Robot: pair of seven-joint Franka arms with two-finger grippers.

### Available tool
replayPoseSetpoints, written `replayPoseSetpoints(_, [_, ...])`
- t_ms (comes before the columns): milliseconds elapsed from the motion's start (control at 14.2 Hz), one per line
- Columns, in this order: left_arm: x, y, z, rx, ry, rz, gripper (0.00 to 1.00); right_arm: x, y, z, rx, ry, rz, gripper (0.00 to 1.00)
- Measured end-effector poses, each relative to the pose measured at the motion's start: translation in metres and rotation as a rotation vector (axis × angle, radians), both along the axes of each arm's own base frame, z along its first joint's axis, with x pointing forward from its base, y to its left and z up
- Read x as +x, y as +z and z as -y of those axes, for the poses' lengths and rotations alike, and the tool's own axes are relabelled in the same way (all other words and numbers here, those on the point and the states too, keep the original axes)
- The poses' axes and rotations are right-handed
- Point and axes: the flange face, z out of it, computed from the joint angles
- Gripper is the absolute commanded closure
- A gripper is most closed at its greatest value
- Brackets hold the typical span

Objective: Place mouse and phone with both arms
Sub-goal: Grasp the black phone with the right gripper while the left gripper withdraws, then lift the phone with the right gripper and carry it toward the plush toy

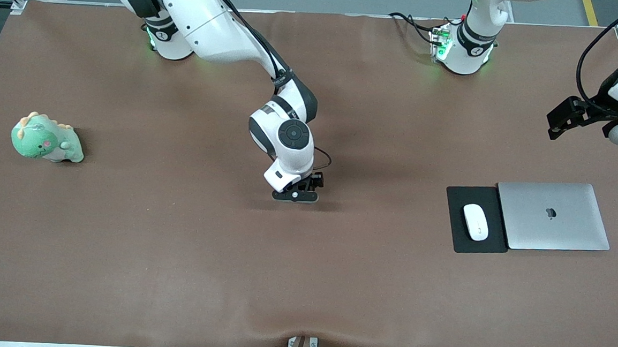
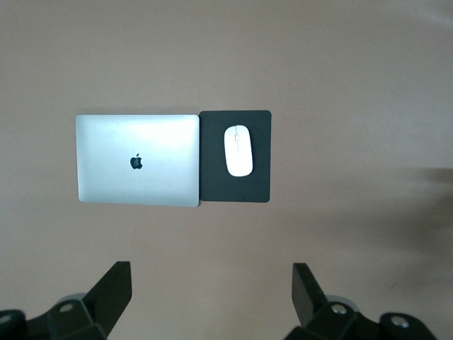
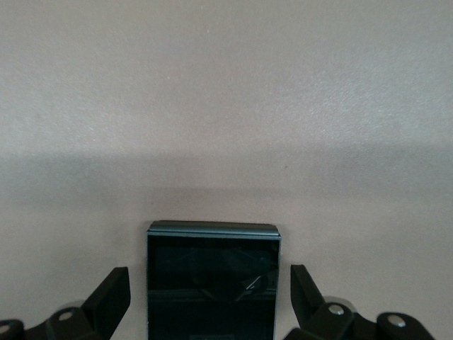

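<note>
The right claw (image 1: 295,195) is down low at the middle of the desk (image 1: 175,251), its fingers (image 3: 113,294) spread apart on either side of the phone (image 3: 212,280). The phone lies flat on the desk between them; the wrist view shows a gap on each side, so neither finger touches it. In the front view the phone is hidden under the claw.

The left claw (image 1: 561,120) hangs in the air over the desk at the left arm's end, and that arm moves slowly. Its fingers (image 2: 113,287) stand wide apart and hold nothing.

The mouse (image 1: 475,222) lies on a black pad (image 1: 460,242) toward the left arm's end of the desk, roughly midway between the edge by the bases and the edge by the front camera. It sits lengthwise, inside the pad's borders. A closed silver laptop (image 1: 553,216) lies flat just beside the pad, its edge touching or slightly overlapping the pad's, closer to the left arm's end.

A green plush dinosaur (image 1: 47,138) sits near the desk's edge at the right arm's end, well apart from everything else.
</note>
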Motion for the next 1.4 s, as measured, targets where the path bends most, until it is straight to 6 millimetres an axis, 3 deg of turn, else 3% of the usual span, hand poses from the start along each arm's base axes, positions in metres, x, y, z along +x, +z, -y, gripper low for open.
replayPoseSetpoints(211, [-0.003, -0.003, 0.002, 0.0, -0.011, -0.009, 0.0, 0.0, -0.011, 0.0, 0.002, 0.009, 0.014, 0.0])
replayPoseSetpoints(281, [-0.004, -0.005, 0.004, -0.001, -0.016, -0.014, 0.0, 0.0, -0.014, 0.0, 0.002, 0.009, 0.014, 0.18])
replayPoseSetpoints(351, [-0.005, -0.008, 0.006, -0.007, -0.019, -0.02, 0.0, 0.0, -0.015, 0.0, 0.004, 0.01, 0.017, 0.63])
replayPoseSetpoints(421, [-0.005, -0.009, 0.007, -0.014, -0.019, -0.024, 0.0, 0.001, -0.013, -0.001, 0.007, 0.011, 0.021, 0.91])
replayPoseSetpoints(492, [-0.006, -0.01, 0.006, -0.016, -0.016, -0.026, 0.0, 0.002, -0.01, -0.002, 0.008, 0.011, 0.023, 1.0])
replayPoseSetpoints(1054, [-0.007, -0.01, -0.002, -0.021, -0.004, -0.027, 0.0, 0.012, -0.002, 0.007, -0.006, 0.004, 0.044, 1.0])
replayPoseSetpoints(1194, [-0.007, -0.011, -0.002, -0.021, -0.006, -0.029, 0.0, 0.019, 0.015, 0.017, -0.03, -0.013, 0.03, 1.0])
replayPoseSetpoints(1405, [-0.007, -0.011, -0.002, -0.021, -0.007, -0.031, 0.0, 0.044, 0.072, 0.045, -0.029, -0.069, 0.041, 1.0])
